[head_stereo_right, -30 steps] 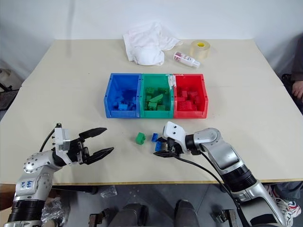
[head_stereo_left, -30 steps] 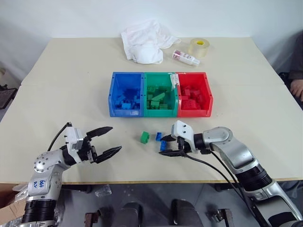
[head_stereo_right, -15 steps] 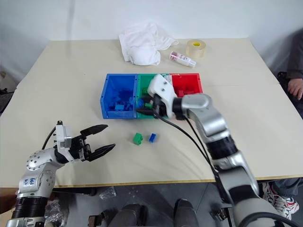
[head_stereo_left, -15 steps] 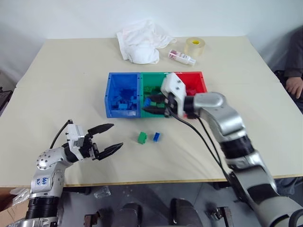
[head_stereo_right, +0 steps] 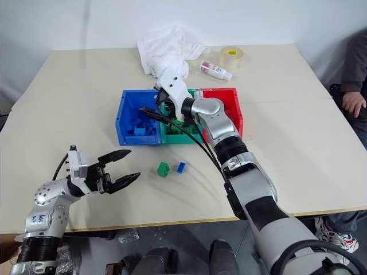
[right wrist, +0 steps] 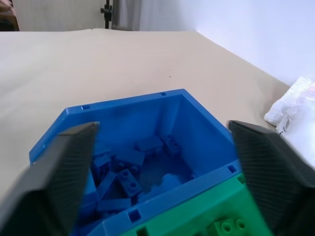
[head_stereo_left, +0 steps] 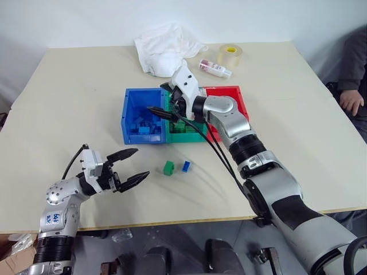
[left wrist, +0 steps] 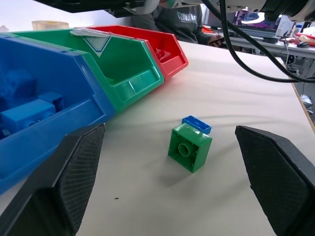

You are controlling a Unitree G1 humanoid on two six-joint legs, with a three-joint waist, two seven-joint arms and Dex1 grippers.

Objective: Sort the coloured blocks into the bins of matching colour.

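- One beige worktop [head_stereo_left: 69, 103] carries everything here.
- Three bins sit joined in one row near its middle: one blue bin [head_stereo_left: 127, 117] on the robot's left, one green bin [head_stereo_left: 184, 135] in the centre, one red bin [head_stereo_left: 239, 100] on the right.
- One crumpled white cloth [head_stereo_left: 163, 48] lies at the far edge, beyond the bins.
- One clear tape roll [head_stereo_left: 229, 55] with a yellow core stands near the cloth, and one small pink-and-white bottle [head_stereo_left: 214, 69] lies on its side between them.
- Two grippers are out. The right gripper [head_stereo_left: 164, 99] hangs over the blue bin where it meets the green one, with its fingers spread wide and nothing between them; its wrist view looks at a slant into the blue bin.
- The left gripper [head_stereo_left: 129, 167] hovers low over the near part of the worktop, well apart from the bins, fingers spread wide and empty, pointing toward the two loose blocks.
- Two blocks lie loose on the worktop in front of the green bin: one green block [head_stereo_left: 168, 168] and, just beside it, one smaller blue block [head_stereo_left: 186, 166]. From the left wrist they look almost touching, though I can't say for certain.
- The blue bin holds a heap of blue blocks [right wrist: 123, 177], several at least; the pile is too jumbled to count.
- Green bricks show in the green bin, count unclear.
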